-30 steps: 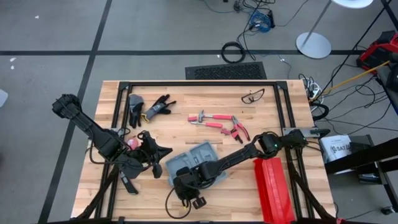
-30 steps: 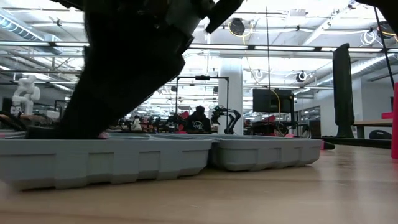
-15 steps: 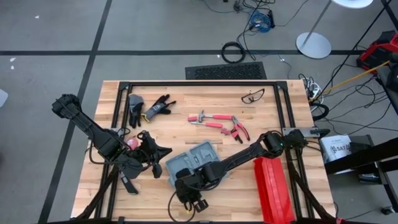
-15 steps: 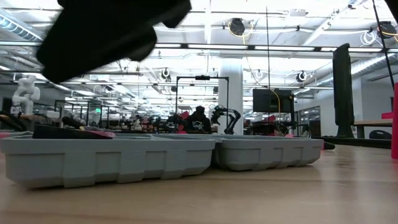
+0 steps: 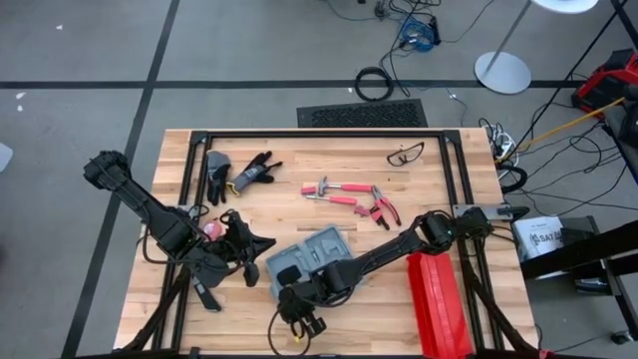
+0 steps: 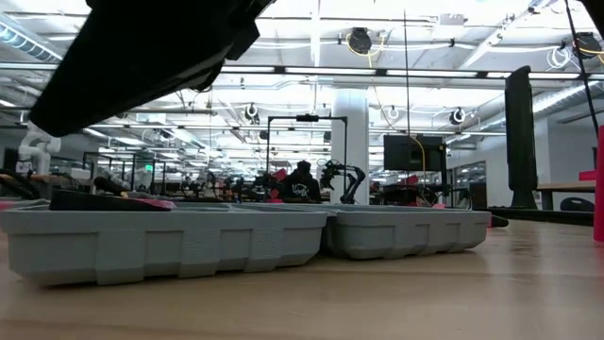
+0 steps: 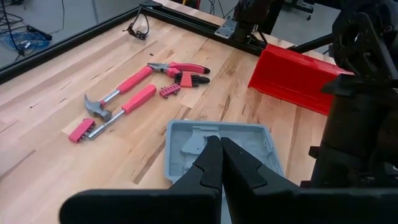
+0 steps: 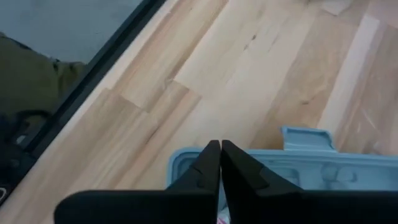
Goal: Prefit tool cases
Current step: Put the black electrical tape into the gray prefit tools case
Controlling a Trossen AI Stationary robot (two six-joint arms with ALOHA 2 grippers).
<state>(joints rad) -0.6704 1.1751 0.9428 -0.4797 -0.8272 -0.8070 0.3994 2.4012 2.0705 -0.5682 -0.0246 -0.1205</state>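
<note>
The blue-grey tool case (image 5: 311, 259) lies open on the wooden table, its two halves (image 6: 160, 244) (image 6: 406, 232) resting flat side by side. A dark tool with pink on it (image 6: 104, 200) lies in one half. My right gripper (image 5: 286, 291) hangs shut just above the case's near left corner (image 8: 186, 158), its fingertips (image 8: 219, 144) together and clear of it; in the low view it is the dark mass (image 6: 142, 47) above the case. My left gripper (image 5: 265, 242) waits shut to the left of the case (image 7: 217, 146), touching nothing.
A pink-handled hammer (image 5: 334, 192), pliers (image 5: 384, 207) and small pink bit holders (image 7: 81, 129) lie beyond the case. Gloves (image 5: 239, 172) and safety glasses (image 5: 406, 154) lie at the far side. A long red box (image 5: 437, 299) stands at the near right.
My right gripper has risen out of the case's near half and drawn a little toward the table's near edge, tipping as it went. The dark tool with pink stays lying in that half. The case has not moved.
</note>
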